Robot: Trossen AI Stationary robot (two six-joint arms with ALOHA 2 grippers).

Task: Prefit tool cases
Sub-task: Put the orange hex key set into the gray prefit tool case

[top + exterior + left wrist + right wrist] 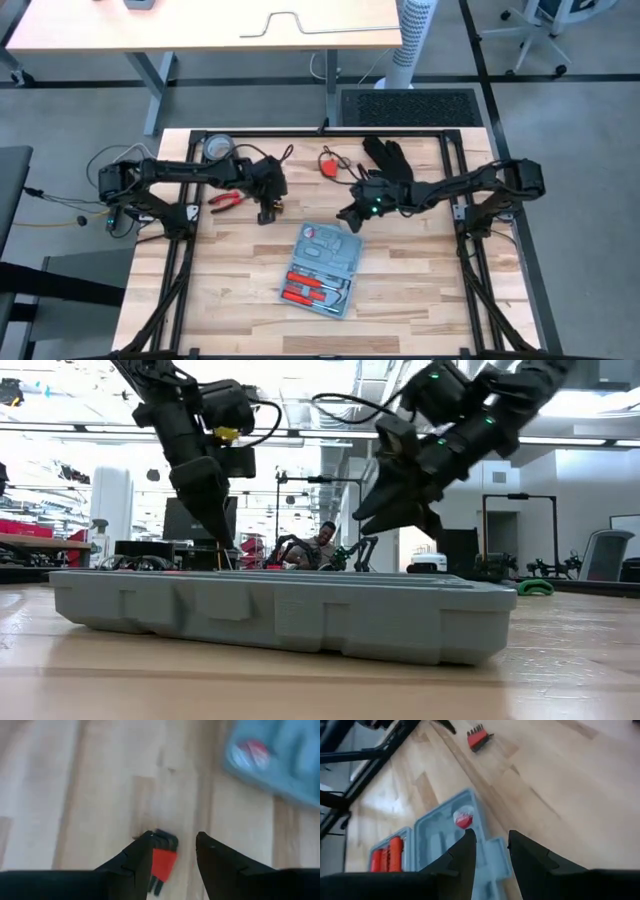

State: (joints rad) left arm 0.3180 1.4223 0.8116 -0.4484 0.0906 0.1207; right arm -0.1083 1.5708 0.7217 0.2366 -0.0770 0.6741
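Your main risk sits under the left gripper [172,852]: the small red bit holder [162,862] lies flat on the wooden table [230,280] below its fingers, and it looks low and thin, so if you close from too high the pads may skate over it or flick it away. Come down off-centre and one finger could push it across the boards instead of pinching it. The open tool case [322,270] lies near the table's middle, between the two arms, with red-handled tools already seated at one end; a careless sweep of the right gripper [490,847] could nudge the case and throw off your placement. The left gripper stands partly open, still above the bit holder and apparently not yet gripping it. The right gripper hovers by the case's far end, fingers a small gap apart, holding nothing.
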